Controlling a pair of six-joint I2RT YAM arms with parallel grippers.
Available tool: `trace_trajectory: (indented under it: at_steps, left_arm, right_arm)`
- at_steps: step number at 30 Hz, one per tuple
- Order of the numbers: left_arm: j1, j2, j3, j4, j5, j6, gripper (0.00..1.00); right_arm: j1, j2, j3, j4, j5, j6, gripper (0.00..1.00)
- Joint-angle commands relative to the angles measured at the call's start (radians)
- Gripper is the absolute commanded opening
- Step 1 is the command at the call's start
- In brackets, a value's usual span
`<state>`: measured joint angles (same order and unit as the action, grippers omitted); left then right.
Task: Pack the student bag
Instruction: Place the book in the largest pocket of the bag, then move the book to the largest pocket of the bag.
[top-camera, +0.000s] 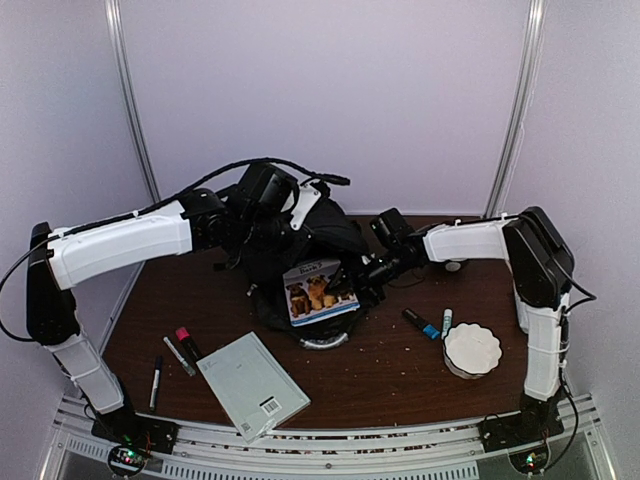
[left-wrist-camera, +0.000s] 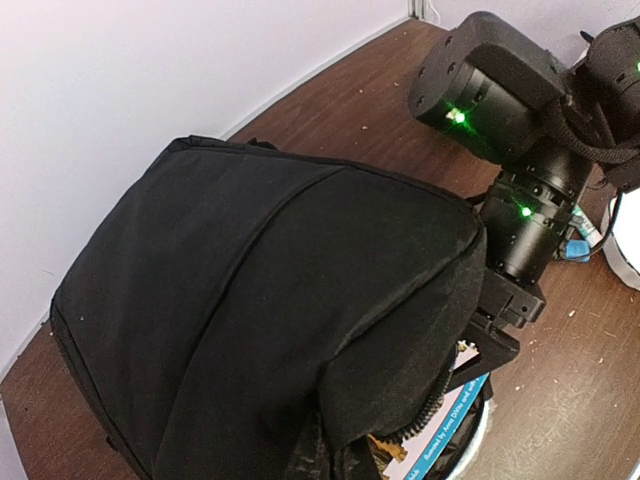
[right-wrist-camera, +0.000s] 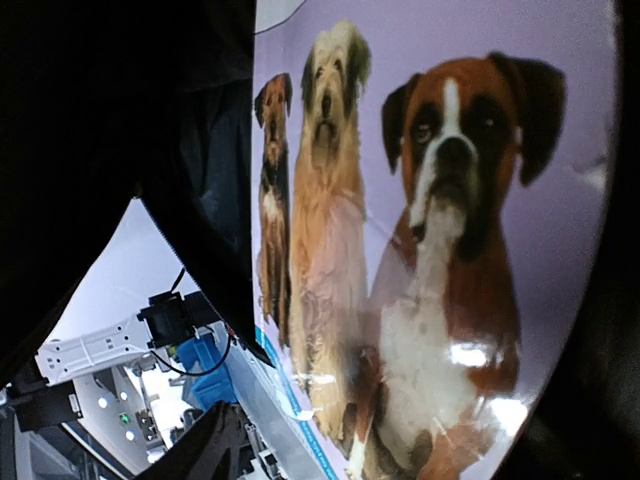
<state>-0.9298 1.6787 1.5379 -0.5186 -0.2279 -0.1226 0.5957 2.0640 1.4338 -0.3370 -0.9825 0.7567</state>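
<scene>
The student bag (top-camera: 300, 235), a big black soft backpack, stands at the back middle of the table and fills the left wrist view (left-wrist-camera: 260, 300). My left gripper (top-camera: 262, 200) is at the bag's top, shut on its fabric; its fingers are hidden under the cloth. A book with dogs on its cover (top-camera: 318, 290) sticks halfway out of the bag's mouth. It fills the right wrist view (right-wrist-camera: 420, 250), with the bag's flap (right-wrist-camera: 110, 120) to its left. My right gripper (top-camera: 362, 278) is at the book's right edge, jaws apart, one finger (right-wrist-camera: 210, 445) clear of the cover.
A grey notebook (top-camera: 252, 385) lies near the front edge. Left of it are a red-capped marker (top-camera: 187, 342), a grey marker (top-camera: 178, 355) and a black pen (top-camera: 156, 380). At the right are two markers (top-camera: 425, 325) and a white scalloped bowl (top-camera: 472, 348). A curved pale strip (top-camera: 325, 342) shows on the bag's front edge.
</scene>
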Motion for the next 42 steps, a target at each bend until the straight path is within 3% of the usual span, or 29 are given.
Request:
trace_trajectory:
  at_steps: [1, 4, 14, 20, 22, 23, 25, 26, 27, 29, 31, 34, 37, 42]
  left_arm:
    - [-0.006, -0.054, 0.003, 0.136, -0.033, 0.001, 0.0]
    - [-0.006, -0.055, -0.01, 0.144, -0.049, 0.008, 0.0]
    - [-0.001, -0.047, -0.019, 0.166, -0.051, -0.009, 0.0]
    - [0.003, -0.029, -0.007, 0.167, -0.042, -0.025, 0.0]
    - [0.007, -0.028, -0.008, 0.159, -0.05, -0.035, 0.0]
    - [0.009, -0.029, -0.015, 0.159, -0.056, -0.041, 0.0]
    - [0.012, -0.04, -0.032, 0.162, -0.065, -0.053, 0.0]
    - [0.012, -0.045, -0.04, 0.166, -0.068, -0.055, 0.0]
    - [0.014, -0.05, -0.049, 0.17, -0.068, -0.057, 0.0]
    - [0.015, -0.056, -0.062, 0.18, -0.072, -0.062, 0.0]
    - [0.015, -0.06, -0.072, 0.188, -0.073, -0.068, 0.0]
    - [0.017, -0.059, -0.075, 0.189, -0.071, -0.076, 0.0]
    - [0.017, -0.06, -0.074, 0.189, -0.071, -0.08, 0.0]
    - [0.023, -0.036, -0.022, 0.151, -0.063, -0.077, 0.0]
  right_arm:
    - [-0.014, -0.143, -0.041, -0.04, 0.077, -0.049, 0.71]
    - [-0.011, -0.188, -0.048, -0.085, 0.126, -0.091, 0.83]
    - [0.011, -0.28, -0.066, -0.179, 0.254, -0.25, 0.89]
    - [0.04, -0.222, -0.014, -0.232, 0.037, -0.416, 0.84]
    - [0.032, -0.249, -0.091, -0.101, -0.085, -0.343, 0.85]
    - [0.024, -0.271, -0.16, 0.063, -0.146, -0.238, 0.86]
    - [0.011, -0.323, -0.34, 0.547, -0.228, 0.126, 0.85]
    - [0.002, -0.349, -0.392, 0.645, -0.202, 0.218, 0.84]
    - [-0.006, -0.373, -0.394, 0.572, -0.158, 0.148, 0.83]
    - [-0.011, -0.399, -0.309, 0.2, -0.009, -0.07, 0.79]
    - [-0.011, -0.427, -0.262, -0.005, 0.17, -0.22, 0.78]
    - [-0.01, -0.437, -0.239, -0.127, 0.305, -0.276, 0.72]
    - [-0.01, -0.444, -0.245, -0.155, 0.321, -0.319, 0.62]
    - [-0.002, -0.565, -0.325, -0.149, 0.326, -0.332, 0.62]
